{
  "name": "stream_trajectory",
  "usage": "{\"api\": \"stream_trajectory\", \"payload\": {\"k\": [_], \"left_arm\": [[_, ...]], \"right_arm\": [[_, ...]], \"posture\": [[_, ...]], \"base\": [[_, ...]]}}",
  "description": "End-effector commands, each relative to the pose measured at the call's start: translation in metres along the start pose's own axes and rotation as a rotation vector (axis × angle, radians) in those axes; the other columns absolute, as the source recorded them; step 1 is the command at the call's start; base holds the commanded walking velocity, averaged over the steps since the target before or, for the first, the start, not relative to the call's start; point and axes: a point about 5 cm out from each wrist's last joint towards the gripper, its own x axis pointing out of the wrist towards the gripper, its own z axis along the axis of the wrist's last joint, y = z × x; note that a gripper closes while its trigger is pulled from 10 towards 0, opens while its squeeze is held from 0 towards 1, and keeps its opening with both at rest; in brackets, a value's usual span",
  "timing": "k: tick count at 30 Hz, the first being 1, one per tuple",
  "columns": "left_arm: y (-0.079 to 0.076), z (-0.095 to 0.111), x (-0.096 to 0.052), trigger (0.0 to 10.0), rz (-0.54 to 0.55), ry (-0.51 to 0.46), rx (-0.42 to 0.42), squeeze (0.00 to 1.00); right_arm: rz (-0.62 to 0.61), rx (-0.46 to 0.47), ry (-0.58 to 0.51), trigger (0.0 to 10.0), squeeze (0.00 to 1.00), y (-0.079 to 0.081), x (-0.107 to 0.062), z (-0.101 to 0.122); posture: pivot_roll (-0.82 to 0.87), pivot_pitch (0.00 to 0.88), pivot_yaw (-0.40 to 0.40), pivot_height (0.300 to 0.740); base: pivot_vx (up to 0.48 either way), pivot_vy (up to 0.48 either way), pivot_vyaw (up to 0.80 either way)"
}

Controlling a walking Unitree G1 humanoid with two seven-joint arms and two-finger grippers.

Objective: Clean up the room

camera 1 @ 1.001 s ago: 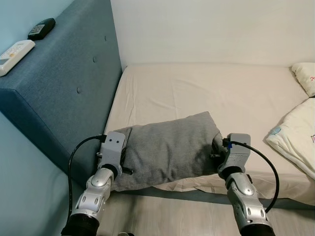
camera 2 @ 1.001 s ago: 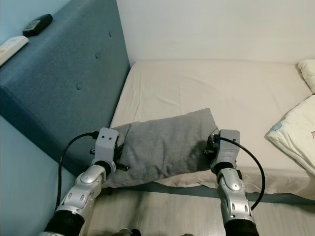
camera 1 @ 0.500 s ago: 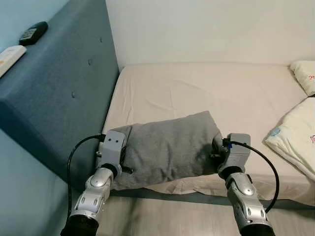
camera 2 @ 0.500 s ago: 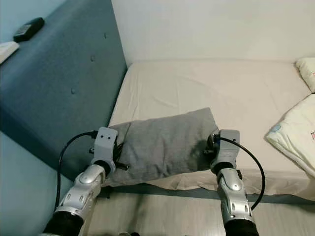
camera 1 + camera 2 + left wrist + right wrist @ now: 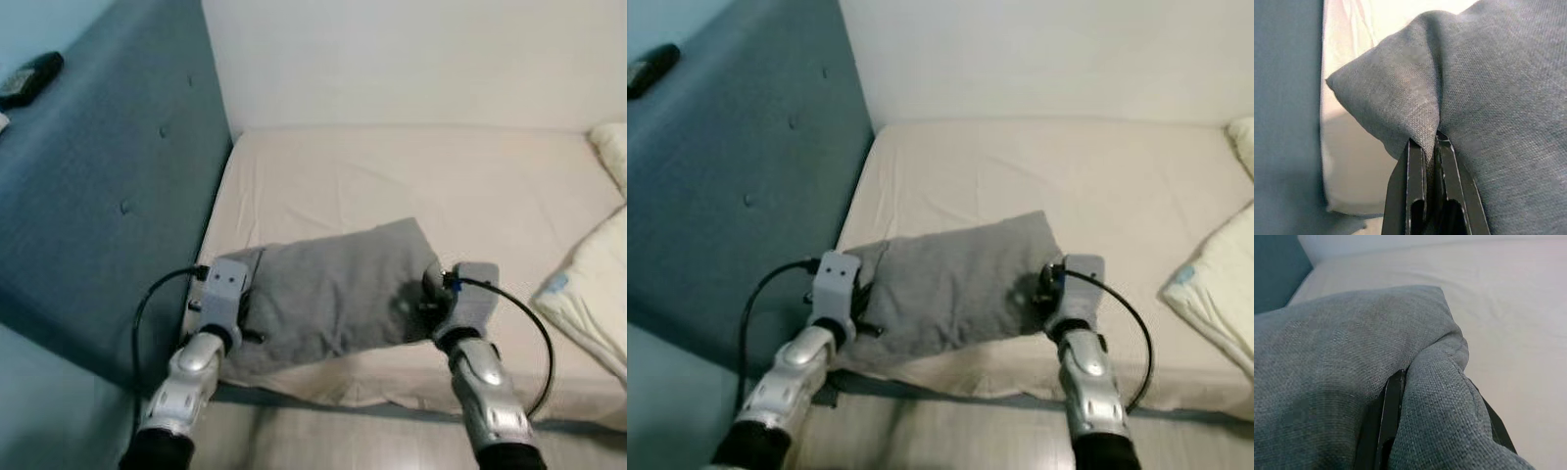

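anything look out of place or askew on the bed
The grey pillow sits crooked at the mattress front edge, one end close to the headboard. That is because the left gripper and right gripper each pinch one end. Nothing looks spilled or damaged.

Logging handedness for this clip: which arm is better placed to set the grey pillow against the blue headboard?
Left, probably. The left pincer pinches the grey fabric pillow at its end nearest the blue padded headboard; the right pincer grips the far end.
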Motion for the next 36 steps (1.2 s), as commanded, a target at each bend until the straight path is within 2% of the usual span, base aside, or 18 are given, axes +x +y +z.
{"api": "stream_trajectory", "payload": {"k": [1, 36], "left_arm": [[-0.0116, 0.0093, 0.0019, 10.0, -0.047, -0.051, 0.003, 0.0], [-0.0119, 0.0111, 0.0032, 10.0, -0.067, -0.051, 0.023, 0.0]], "right_arm": [[0.013, -0.001, 0.009, 10.0, 0.0, -0.0001, -0.0036, -0.0044], [0.006, 0.013, 0.002, 10.0, 0.0, 0.0, -0.0052, -0.0054]], "posture": [[0.02, 0.201, 0.008, 0.733], [0.03, 0.192, 0.02, 0.733]], "base": [[0.0, 0.0, 0.0], [0.0, 0.0, 0.0]]}}
